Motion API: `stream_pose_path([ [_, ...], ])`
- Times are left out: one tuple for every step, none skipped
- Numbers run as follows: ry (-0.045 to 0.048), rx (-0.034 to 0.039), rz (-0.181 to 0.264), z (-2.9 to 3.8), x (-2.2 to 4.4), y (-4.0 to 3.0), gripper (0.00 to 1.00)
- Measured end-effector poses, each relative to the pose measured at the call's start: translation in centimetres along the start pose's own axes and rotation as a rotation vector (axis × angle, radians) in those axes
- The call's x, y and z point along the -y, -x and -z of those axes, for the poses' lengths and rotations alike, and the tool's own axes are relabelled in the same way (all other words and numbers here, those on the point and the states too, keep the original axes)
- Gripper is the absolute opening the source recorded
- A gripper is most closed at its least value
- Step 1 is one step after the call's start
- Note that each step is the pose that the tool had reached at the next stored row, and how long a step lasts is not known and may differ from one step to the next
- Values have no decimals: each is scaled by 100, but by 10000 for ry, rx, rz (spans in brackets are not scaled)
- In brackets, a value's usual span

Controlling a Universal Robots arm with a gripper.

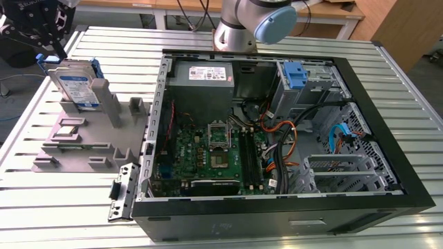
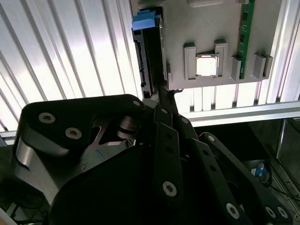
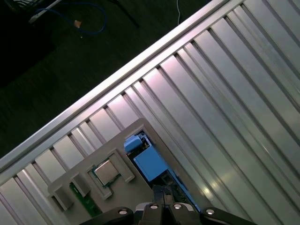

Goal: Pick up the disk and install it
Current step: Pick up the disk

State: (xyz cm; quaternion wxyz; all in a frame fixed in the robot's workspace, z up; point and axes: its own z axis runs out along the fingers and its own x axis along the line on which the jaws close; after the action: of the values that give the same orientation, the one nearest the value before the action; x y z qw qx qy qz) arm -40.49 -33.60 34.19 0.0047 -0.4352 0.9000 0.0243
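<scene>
The disk (image 1: 74, 85) stands on edge in a slot at the far end of a grey fixture (image 1: 86, 155), at the exterior view's left, well apart from the case's drive bays. The gripper (image 2: 161, 95) is poised right at the disk's upper edge. Whether the fingers (image 2: 167, 145) are clamped on it or merely beside it cannot be told. 1 grey post (image 1: 102, 101) of the fixture is set just beside the disk's labelled face, and a lower post (image 1: 136, 106) is placed nearer the case. In the second wrist view a square processor chip (image 2: 206, 64) is seated in a pocket of the fixture, and a green memory stick (image 2: 247, 37) is held on edge beside it.

Everything is carried by a counter (image 1: 62, 212) of ribbed aluminium slats. Wooden furniture (image 1: 408, 26) is seen at the far right, and the arm's base (image 1: 239, 31) is mounted just behind the case. In the first wrist view a dark floor (image 3: 42, 56) with a blue cord (image 3: 96, 21) is seen past the counter's edge.

An open black computer case (image 1: 395, 155) is laid on its side to the right of the fixture. Inside it are found:
- a grey power-supply box (image 1: 201, 75) at the far left
- a green motherboard (image 1: 207, 155) below that box
- orange cables (image 1: 287, 129) running across the middle
- 1 blue bracket (image 1: 295, 75) in the far drive bay
- a blue ribbon cable (image 1: 344, 132) toward the right

A loose grey strip (image 1: 119, 194) is propped against the case's near left corner.
</scene>
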Motion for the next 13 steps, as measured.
stream_pose_path([
  [2, -1, 39, 0, 0, 0, 10],
  [4, -3, 94, 0, 0, 0, 10],
  [6, -6, 171, 0, 0, 0, 10],
  [9, -10, 285, 0, 0, 0, 10],
  [13, -15, 417, -1, 0, 0, 10],
  [18, -20, 551, -1, 0, 0, 10],
  [22, -26, 691, -1, 0, 0, 10],
  [27, -30, 842, -2, 0, 0, 10],
  [31, -36, 997, -3, 0, 0, 10],
  [36, -40, 1152, -4, 0, 0, 10],
  [40, -45, 1321, -5, 0, 0, 10],
  [45, -49, 1474, -5, 0, 0, 10],
  [50, -53, 1624, -5, 0, 0, 10],
])
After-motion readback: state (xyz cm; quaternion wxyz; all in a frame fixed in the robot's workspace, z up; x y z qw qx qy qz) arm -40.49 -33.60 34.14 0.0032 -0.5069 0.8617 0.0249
